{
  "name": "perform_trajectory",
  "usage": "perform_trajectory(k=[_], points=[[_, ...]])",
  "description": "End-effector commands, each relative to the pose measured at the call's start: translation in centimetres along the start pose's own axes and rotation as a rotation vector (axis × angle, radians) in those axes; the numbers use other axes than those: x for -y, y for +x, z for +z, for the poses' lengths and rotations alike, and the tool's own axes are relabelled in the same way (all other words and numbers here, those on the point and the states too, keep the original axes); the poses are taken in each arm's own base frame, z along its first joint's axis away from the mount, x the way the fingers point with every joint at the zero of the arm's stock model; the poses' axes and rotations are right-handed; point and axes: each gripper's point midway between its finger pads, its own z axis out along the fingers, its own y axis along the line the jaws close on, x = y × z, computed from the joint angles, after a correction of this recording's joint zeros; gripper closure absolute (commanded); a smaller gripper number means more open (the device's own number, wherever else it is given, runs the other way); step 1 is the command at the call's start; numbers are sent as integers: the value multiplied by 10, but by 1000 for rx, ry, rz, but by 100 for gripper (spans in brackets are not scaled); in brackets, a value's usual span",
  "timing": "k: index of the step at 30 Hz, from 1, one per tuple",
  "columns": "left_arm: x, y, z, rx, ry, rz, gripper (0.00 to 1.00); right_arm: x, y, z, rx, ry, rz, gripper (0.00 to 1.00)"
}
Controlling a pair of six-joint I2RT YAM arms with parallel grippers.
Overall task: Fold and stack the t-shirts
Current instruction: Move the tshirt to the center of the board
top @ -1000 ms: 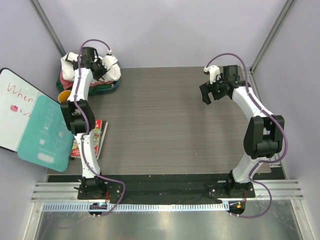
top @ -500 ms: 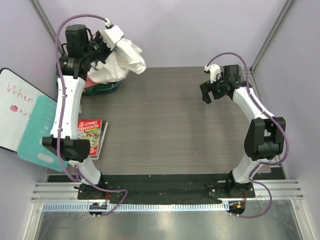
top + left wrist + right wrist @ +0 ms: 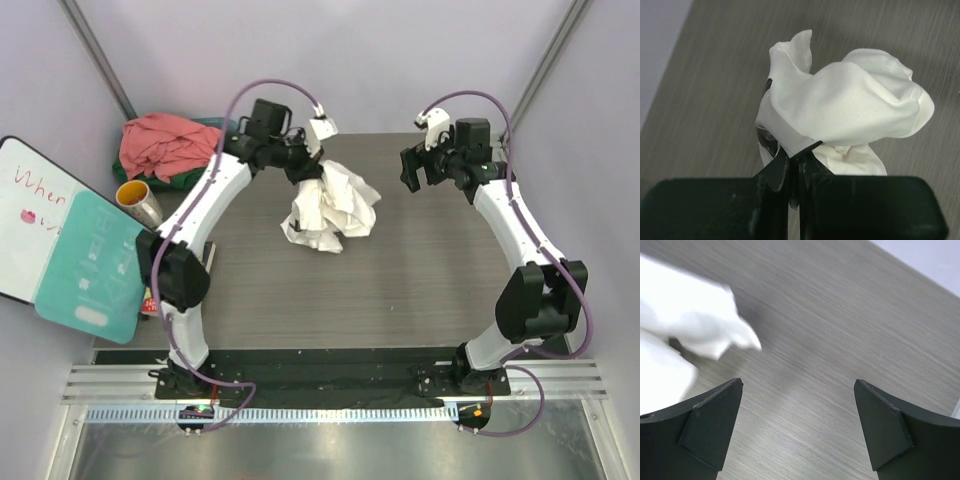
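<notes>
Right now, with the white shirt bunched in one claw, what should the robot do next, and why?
Probably bring the open right gripper across to pinch a free edge of the white t-shirt. The left gripper is shut on one bunched part, and the rest hangs crumpled over the table, so a second hold would let it be spread flat.

Left of the top view, the left arm [image 3: 215, 190] is showing white link shells between black joint housings; the right arm [image 3: 520, 225], opposite, is wearing the same; a purple cable [image 3: 272, 84] is looping along each; black base plates [image 3: 200, 378] are lying near the bottom edge; the right gripper [image 3: 799, 427] is showing matte black wedge-shaped fingers [image 3: 710, 427]
</notes>
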Motion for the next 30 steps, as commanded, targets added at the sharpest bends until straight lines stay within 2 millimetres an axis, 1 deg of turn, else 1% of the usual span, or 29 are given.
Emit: perform_trajectory(k=[1,2,3,5,6,10,11,13,14,16,17,18,20,21,22,23,24,25,27,28,29,30], points=[[-20,-28,26,69,-66,37,100,-9,-66,-33,199,-26,-14,0],[-26,-20,40,51,-65,3,100,-19,-70,-35,219,-83,-4,0],[-31,-31,41,74,-76,4,100,-26,-73,-39,234,-116,-7,0],[-37,-34,47,80,-85,-21,100,-42,-70,-38,232,-186,6,1],[-41,-34,54,82,-89,-23,100,-51,-70,-38,236,-226,7,0],[-41,-39,65,100,-93,-15,100,-78,-61,-28,209,-317,16,0],[-40,-39,66,102,-87,-13,100,-87,-60,-21,199,-337,12,0],[-36,-44,68,114,-77,-12,100,-89,-59,-11,191,-320,20,0],[-35,-45,68,119,-69,-13,100,-89,-62,-4,206,-313,21,0],[-31,-47,68,124,-60,-18,100,-93,-68,4,223,-321,32,0],[-31,-47,68,123,-59,-21,100,-93,-74,11,240,-324,31,0],[-31,-45,69,121,-60,-22,100,-99,-77,15,242,-336,29,0],[-30,-45,68,124,-61,-26,100,-103,-86,20,254,-343,26,0],[-30,-45,69,127,-60,-26,100,-105,-82,28,237,-348,29,0],[-30,-45,69,127,-62,-31,100,-109,-82,32,235,-351,26,0],[-30,-47,67,133,-65,-31,100,-109,-82,36,231,-341,27,2],[-30,-48,68,139,-65,-32,100,-109,-75,44,211,-340,32,4],[-30,-48,67,141,-68,-35,100,-110,-73,48,206,-341,39,5],[-29,-50,66,149,-67,-46,100,-113,-70,56,194,-353,43,16],[-29,-51,65,149,-65,-48,100,-113,-72,57,196,-355,40,26],[-27,-48,65,145,-61,-52,100,-113,-73,59,197,-351,34,63],[-26,-48,65,144,-61,-49,100,-109,-73,61,190,-329,33,85]])
